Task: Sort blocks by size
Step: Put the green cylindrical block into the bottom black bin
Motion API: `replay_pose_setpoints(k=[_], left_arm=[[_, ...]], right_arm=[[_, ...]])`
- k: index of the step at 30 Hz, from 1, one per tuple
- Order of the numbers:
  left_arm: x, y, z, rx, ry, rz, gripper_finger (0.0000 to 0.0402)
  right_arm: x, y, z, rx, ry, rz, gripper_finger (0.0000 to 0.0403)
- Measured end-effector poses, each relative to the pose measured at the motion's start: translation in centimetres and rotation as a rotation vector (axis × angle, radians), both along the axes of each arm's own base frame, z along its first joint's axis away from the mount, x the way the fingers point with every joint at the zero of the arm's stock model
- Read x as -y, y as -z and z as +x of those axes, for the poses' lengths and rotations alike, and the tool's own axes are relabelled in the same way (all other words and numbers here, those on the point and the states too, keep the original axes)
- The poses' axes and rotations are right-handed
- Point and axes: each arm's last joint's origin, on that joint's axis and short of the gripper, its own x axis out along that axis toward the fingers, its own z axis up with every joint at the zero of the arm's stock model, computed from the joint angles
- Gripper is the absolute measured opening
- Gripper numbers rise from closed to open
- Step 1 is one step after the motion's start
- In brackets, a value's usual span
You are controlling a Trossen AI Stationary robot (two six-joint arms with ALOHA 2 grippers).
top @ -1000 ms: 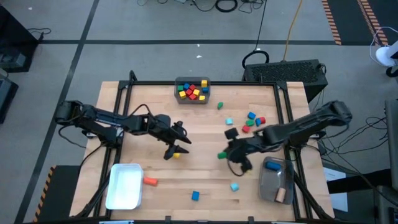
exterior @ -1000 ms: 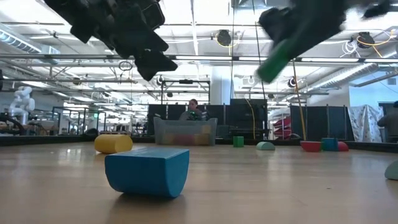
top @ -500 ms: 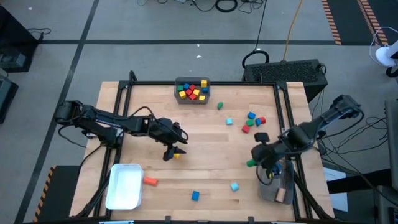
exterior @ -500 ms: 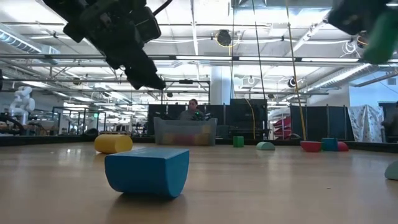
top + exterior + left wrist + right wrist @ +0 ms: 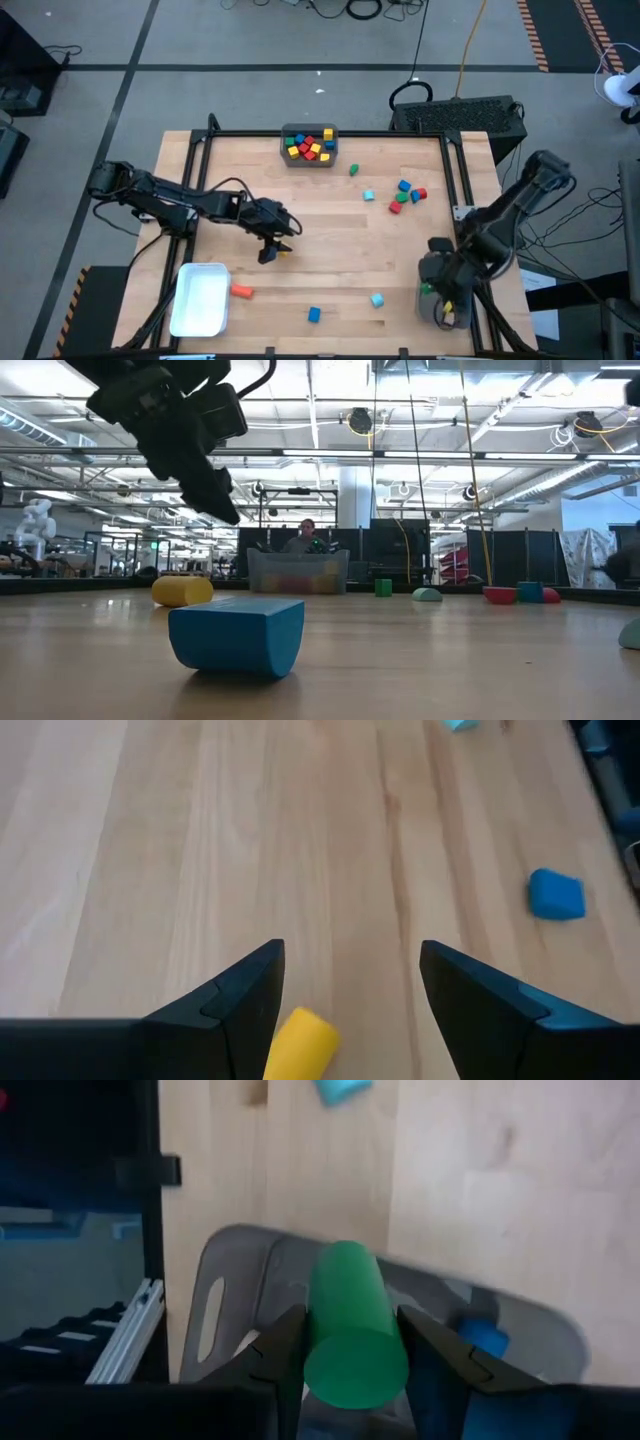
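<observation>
My right gripper [image 5: 436, 291] is shut on a green cylinder block [image 5: 352, 1325] and hangs over the grey bin [image 5: 450, 268] at the table's near right. A blue piece [image 5: 487, 1336] lies in that bin. My left gripper [image 5: 350, 995] stands open left of the table's middle, tipped down, just above a yellow block [image 5: 300, 1045] that lies on the wood between and a little short of its fingertips. In the low view the yellow block [image 5: 182, 590] lies below the left gripper [image 5: 205, 480]. Other blocks lie scattered on the table. My right gripper pinches the green cylinder by its curved sides [image 5: 318, 1315] between the two fingers [image 5: 283, 1348]. The fingers point steeply down, and the cylinder lies along them with one round end toward the wrist camera. It hangs clear above the grey bin.
A clear bin [image 5: 309, 145] with several blocks stands at the far edge, a white bin [image 5: 200, 298] at the near left. Loose blocks: orange [image 5: 241, 291], blue [image 5: 314, 314], cyan [image 5: 377, 299], a cluster [image 5: 405, 193] at the far right. Black frame rails line the table's sides.
My right gripper has carried the green cylinder from the table's middle right toward the near right corner, over the grey bin, rolling and tipping downward on the way. My left gripper has tipped further down toward the yellow block and stayed open.
</observation>
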Motion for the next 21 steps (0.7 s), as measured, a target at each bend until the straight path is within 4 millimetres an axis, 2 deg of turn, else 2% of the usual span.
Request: replay_pose_setpoints(k=[6, 12, 21], left_arm=[[0.6, 0.3, -0.3, -0.035, -0.007, 0.040, 0.0237], [0.9, 0.5, -0.5, -0.059, -0.001, 0.057, 0.0237], [1.3, 0.8, -1.1, -0.119, 0.019, 0.071, 0.0237]], right_arm=[[-1.7, 2.6, -0.4, -0.099, 0.020, -0.074, 0.0121], [-2.1, 5.0, -0.4, -0.177, 0.078, -0.150, 0.0134], [-2.5, 6.1, 0.0, -0.206, 0.083, -0.192, 0.0181]])
